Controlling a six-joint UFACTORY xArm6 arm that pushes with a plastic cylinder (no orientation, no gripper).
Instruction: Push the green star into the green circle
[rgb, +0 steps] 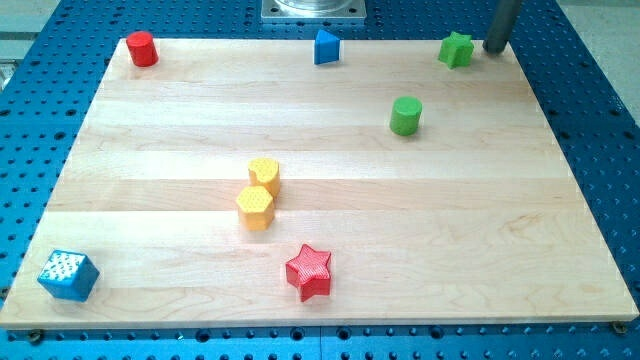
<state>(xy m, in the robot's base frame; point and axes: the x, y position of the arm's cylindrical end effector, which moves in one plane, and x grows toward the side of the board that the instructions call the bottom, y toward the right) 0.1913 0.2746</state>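
Note:
The green star lies near the top right corner of the wooden board. The green circle, a short cylinder, stands below and to the left of the star, well apart from it. My tip is the lower end of the dark rod at the view's top right. It stands just to the right of the green star, with a small gap between them.
A red cylinder is at the top left and a blue triangular block at the top middle. A yellow heart and a yellow hexagon touch near the middle. A red star and a blue cube lie near the bottom.

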